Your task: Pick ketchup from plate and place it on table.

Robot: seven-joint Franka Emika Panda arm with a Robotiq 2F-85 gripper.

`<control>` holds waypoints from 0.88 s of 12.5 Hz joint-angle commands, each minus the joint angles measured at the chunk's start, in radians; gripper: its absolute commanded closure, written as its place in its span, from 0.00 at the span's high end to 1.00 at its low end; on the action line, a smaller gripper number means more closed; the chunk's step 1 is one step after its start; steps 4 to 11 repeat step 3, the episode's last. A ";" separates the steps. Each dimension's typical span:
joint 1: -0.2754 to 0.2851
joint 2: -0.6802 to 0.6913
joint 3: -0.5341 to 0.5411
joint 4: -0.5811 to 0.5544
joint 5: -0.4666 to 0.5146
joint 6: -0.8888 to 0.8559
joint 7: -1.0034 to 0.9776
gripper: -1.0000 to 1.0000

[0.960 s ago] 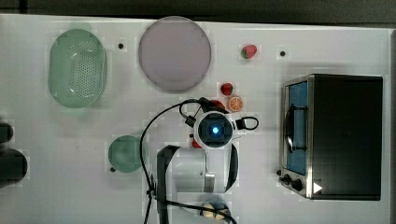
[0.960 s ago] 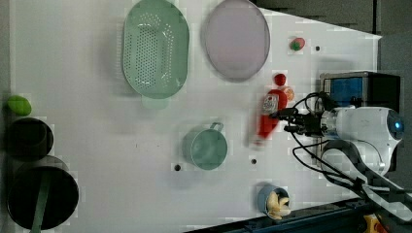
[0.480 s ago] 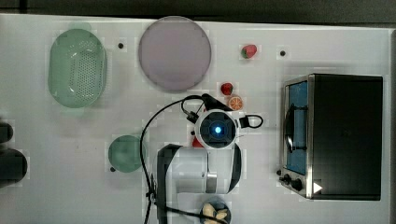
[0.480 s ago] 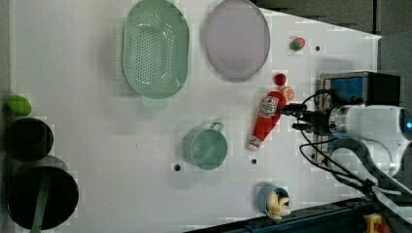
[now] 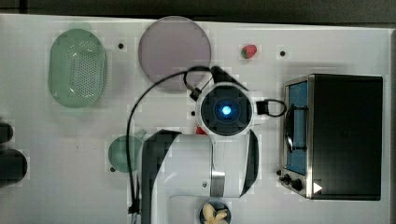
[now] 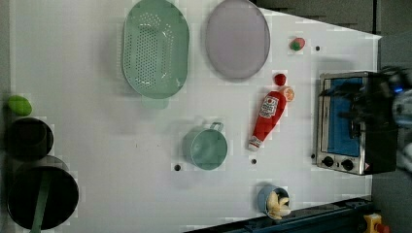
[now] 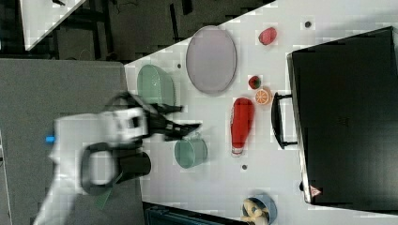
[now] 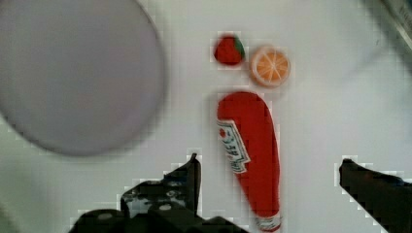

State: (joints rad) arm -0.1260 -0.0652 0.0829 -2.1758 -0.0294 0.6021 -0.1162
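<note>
In the left view, going left to right, the plate sits bare, and the ketchup lies flat on the white surface just past it, beside a strawberry. It looks light, smooth and squeezable; the thicker labelled middle seems the safest hold. In the wrist view the claw hangs wide apart, straddling the bottle, gripping nothing.

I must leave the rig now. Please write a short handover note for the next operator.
Tool: open, holding nothing, above the ketchup.
Ketchup: lying flat on the table, off the plate, beside a strawberry and an orange slice.
Plate: bare.
Done: ketchup placed on the table and released.
Left: apparently only moving the arm clear.
</note>
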 commanded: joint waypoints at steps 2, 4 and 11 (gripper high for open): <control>-0.003 -0.023 0.002 0.188 0.005 -0.232 0.121 1.00; -0.003 -0.023 0.001 0.235 0.006 -0.280 0.121 1.00; -0.003 -0.023 0.001 0.235 0.006 -0.280 0.121 1.00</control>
